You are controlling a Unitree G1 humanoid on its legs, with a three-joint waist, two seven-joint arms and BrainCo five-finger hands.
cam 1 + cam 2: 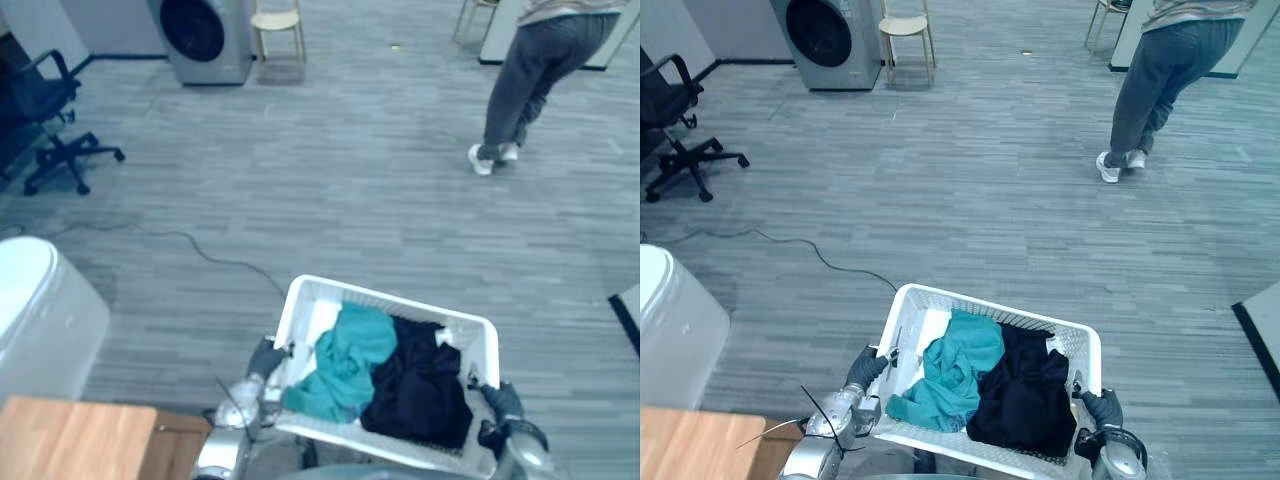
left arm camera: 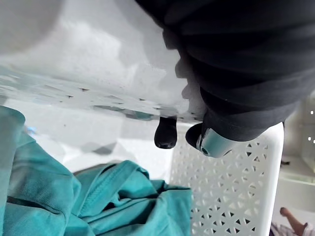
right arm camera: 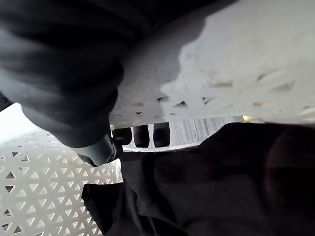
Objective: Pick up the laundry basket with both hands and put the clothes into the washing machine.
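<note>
The white laundry basket [image 1: 303, 320] sits at six o'clock, a hand at each side. Inside, a teal garment [image 1: 345, 365] lies at nine o'clock and a dark garment [image 1: 420, 385] at three. The left hand [image 1: 265, 358] hooks its fingertips [image 2: 166, 133] over the rim, and the right hand [image 1: 503, 402] curls its fingertips [image 3: 141, 136] through the handle slots. The washing machine [image 1: 205, 40] stands well apart at eleven o'clock, a person [image 1: 530, 80] at one.

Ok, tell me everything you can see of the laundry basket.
The laundry basket is white plastic, rectangular, its walls pierced by triangular holes. It is upright, close before the robot. The left hand curls over one short end, the right hand over the other. Inside lie a teal garment on its left and a dark garment on its right.
</note>
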